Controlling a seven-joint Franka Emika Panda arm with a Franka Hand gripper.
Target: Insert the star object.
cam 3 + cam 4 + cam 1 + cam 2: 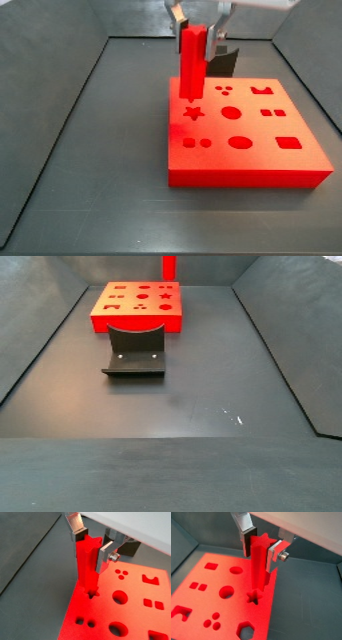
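Observation:
The star object (260, 567), a long slim red peg with a star-shaped end, stands upright between my gripper's fingers in both wrist views. My gripper (262, 548) is shut on its upper end; it also shows in a wrist view (91, 546) and a side view (198, 20). The peg's lower end (90, 587) hovers above the block near the star-shaped hole (254, 597) in the wide red block (254, 150). In a side view the peg (195, 60) rises over the block's far-left corner, beside the star hole (194, 113).
The red block (138, 311) has several other shaped holes: round, square, hexagonal. The dark fixture (134, 351) stands on the floor next to the block and shows behind it in a side view (225, 60). Grey walls enclose the dark floor (174, 396).

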